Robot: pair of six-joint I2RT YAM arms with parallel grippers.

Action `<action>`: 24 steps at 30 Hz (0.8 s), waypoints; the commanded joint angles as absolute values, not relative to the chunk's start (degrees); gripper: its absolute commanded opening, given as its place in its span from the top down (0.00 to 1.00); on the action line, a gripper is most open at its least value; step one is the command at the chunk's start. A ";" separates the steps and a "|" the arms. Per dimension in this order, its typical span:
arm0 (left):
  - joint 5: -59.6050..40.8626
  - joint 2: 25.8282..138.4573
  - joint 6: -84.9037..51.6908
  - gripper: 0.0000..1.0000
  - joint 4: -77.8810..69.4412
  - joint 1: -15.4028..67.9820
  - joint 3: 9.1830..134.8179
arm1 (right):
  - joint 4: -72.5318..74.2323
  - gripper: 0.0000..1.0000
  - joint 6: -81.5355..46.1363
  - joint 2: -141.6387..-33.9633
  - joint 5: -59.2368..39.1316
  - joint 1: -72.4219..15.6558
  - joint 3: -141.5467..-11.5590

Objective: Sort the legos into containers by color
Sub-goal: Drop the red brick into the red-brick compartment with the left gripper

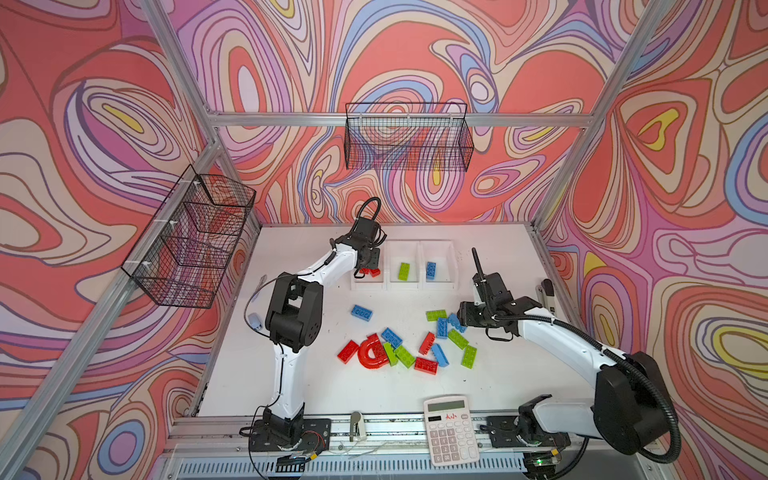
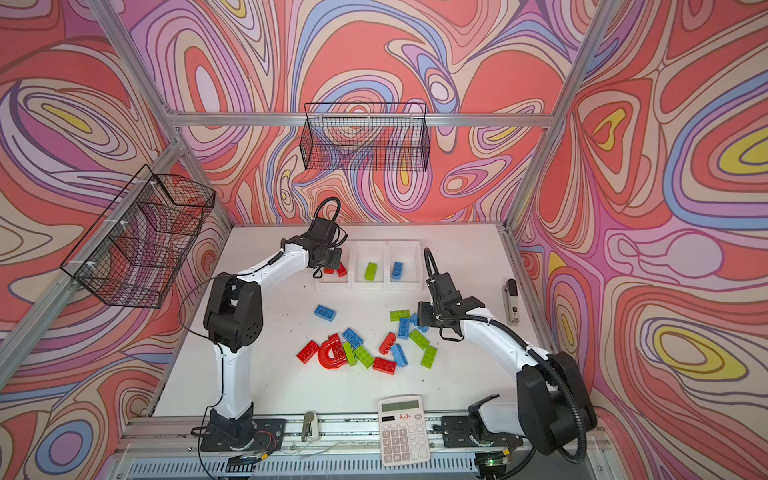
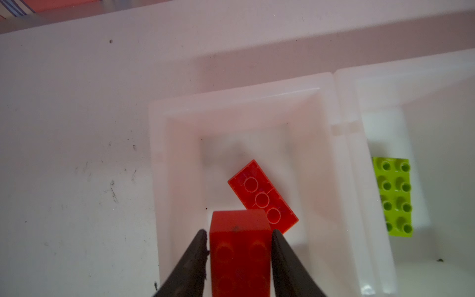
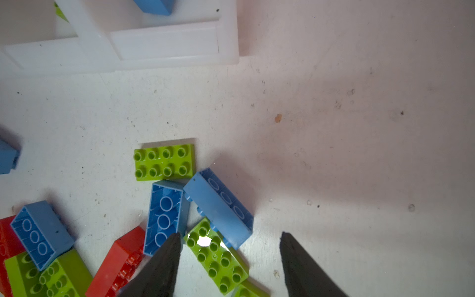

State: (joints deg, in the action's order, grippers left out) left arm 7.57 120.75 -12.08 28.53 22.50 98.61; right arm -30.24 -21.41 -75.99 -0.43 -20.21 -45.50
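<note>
Three joined white containers (image 1: pixel 402 285) stand at the back of the table. My left gripper (image 3: pixel 239 230) hangs over the left container (image 3: pixel 177 164), its fingers against the sides of a red lego (image 3: pixel 240 257). Another red lego (image 3: pixel 262 198) lies underside up in that container. The middle one holds a green lego (image 1: pixel 404 271), the right one a blue lego (image 1: pixel 431 270). My right gripper (image 4: pixel 230 234) is open just above a green lego (image 4: pixel 218 254) and a blue lego (image 4: pixel 218 205) at the right end of the loose pile (image 1: pixel 415 345). A red arch (image 1: pixel 370 353) lies at the pile's left.
A lone blue brick (image 1: pixel 361 312) lies between the containers and the pile. A calculator (image 1: pixel 451 430) sits at the front edge, a stapler-like tool (image 1: pixel 548 297) at the right edge. Black wire baskets (image 1: pixel 409 141) (image 1: pixel 191 237) hang on the back and left walls.
</note>
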 commanded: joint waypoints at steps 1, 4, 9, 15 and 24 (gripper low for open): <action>8.09 120.30 -12.13 0.31 29.89 22.68 100.55 | -30.29 0.34 -22.06 -75.53 -1.04 -20.06 -44.36; 8.93 117.96 -11.61 0.17 28.38 22.63 98.89 | -30.85 0.33 -20.92 -76.79 -1.35 -20.07 -44.71; 10.54 111.67 -11.51 0.13 27.01 22.58 95.38 | -31.60 0.34 -19.04 -79.32 -1.80 -20.13 -45.20; 9.93 101.33 -12.21 0.15 21.60 22.57 86.16 | -31.17 0.33 -18.01 -79.99 -2.72 -20.21 -45.67; 11.33 87.39 -12.31 0.15 17.83 22.28 70.28 | -31.40 0.33 -16.35 -84.64 -1.42 -20.74 -48.68</action>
